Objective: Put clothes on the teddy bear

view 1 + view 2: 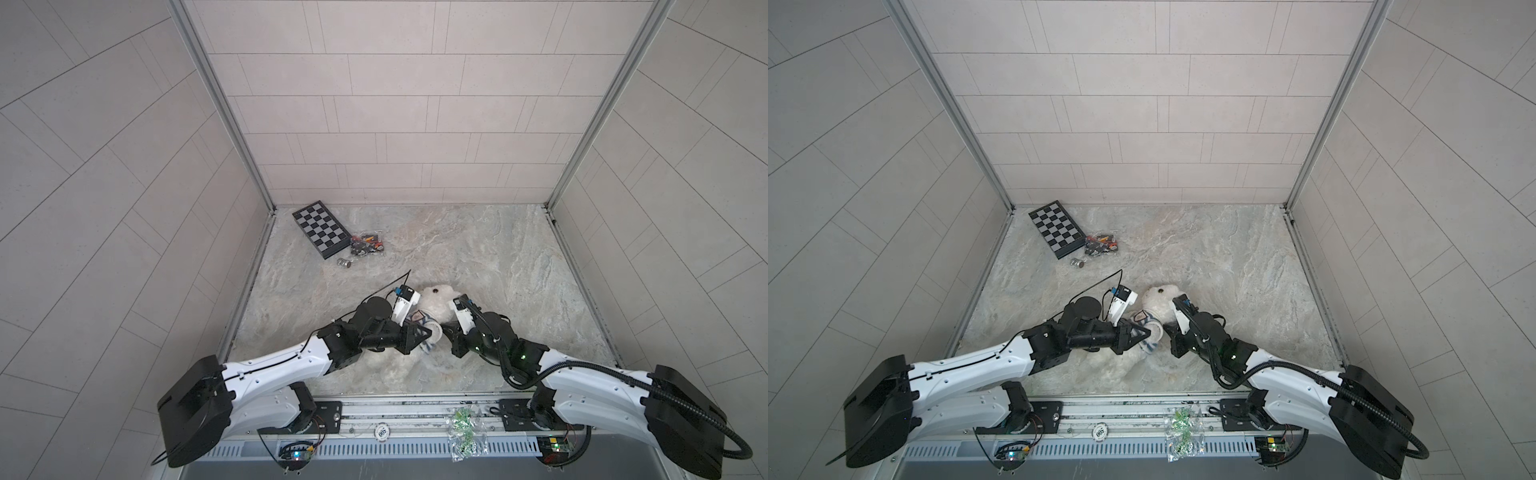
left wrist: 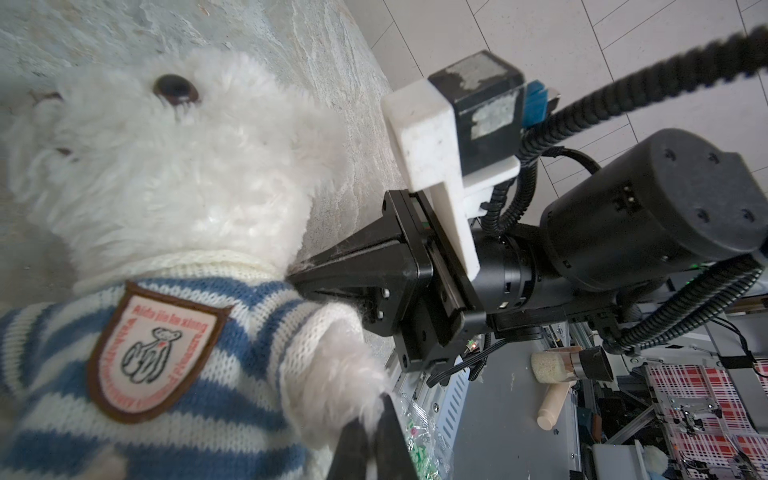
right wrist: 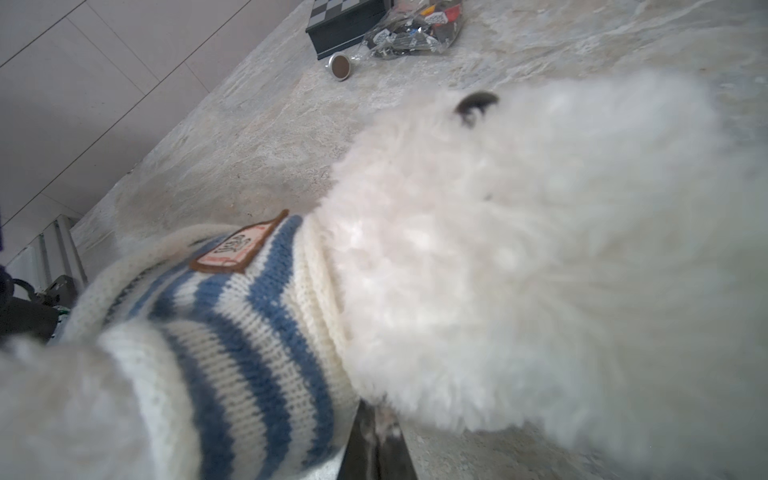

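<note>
The bear's [image 2: 166,174] paw fills the near view from the left wrist, poking out of a sleeve of the shirt [image 2: 232,374]. The left end effector [image 2: 370,440] is clamped on the paw's furry tip. The right end effector [image 2: 293,280] has its jaws together, with the point tucked in where collar meets shoulder. I cannot tell whether it has knit, fur or nothing between them.

In both top views the bear lies face up on the counter [image 1: 478,257], near the front edge between the two arms, head pointing away from the robot.

From where I stand, the collar is over the head and this arm is through, so the step in hand looks like seating the sleeve and shoulder. The other sleeve is hidden. The stripes seem bunched high on the chest, so the next move probably calls for a grip on the hem and a pull toward the legs while the bear is held down.
</note>
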You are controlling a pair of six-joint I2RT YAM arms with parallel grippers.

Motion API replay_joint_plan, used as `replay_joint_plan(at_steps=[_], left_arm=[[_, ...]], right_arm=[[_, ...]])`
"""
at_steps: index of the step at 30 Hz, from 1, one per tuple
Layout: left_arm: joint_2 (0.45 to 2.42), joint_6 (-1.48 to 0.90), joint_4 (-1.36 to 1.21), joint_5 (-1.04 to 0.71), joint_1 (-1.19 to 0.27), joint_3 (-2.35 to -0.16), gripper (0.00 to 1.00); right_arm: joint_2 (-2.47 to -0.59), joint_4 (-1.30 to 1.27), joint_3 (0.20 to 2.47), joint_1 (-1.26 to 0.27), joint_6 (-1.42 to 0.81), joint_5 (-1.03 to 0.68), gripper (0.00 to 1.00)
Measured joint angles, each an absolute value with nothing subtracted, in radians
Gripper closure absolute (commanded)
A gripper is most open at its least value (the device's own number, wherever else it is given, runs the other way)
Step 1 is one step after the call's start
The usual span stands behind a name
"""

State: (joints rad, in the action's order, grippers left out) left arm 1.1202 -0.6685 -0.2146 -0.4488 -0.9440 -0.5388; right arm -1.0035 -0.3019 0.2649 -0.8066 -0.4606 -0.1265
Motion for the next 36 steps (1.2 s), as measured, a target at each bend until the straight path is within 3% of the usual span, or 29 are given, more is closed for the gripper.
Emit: replay_joint_plan(at_steps=[13, 21, 26, 36], left_arm=[[1.086, -0.654, -0.169, -0.453, -0.932, -0.545, 1.00], [1.086, -0.654, -0.162, -0.457, -0.910, -0.556, 1.00], [1.093, -0.655, -0.151, -0.460, -0.910, -0.574, 1.00], [1.124, -0.660, -0.122, -0.459, -0.910, -0.593, 1.00]], right_arm=[[-0.938, -0.150, 0.265, -0.776, -0.448, -0.053, 1.00], [-0.602, -0.107, 0.253, -0.828, -0.347, -0.093, 0.66], [-0.472, -0.076, 0.254, -0.929, -0.257, -0.096, 0.52], [-0.687, -0.131, 0.270, -1.095, -0.105, 0.023, 0.47]])
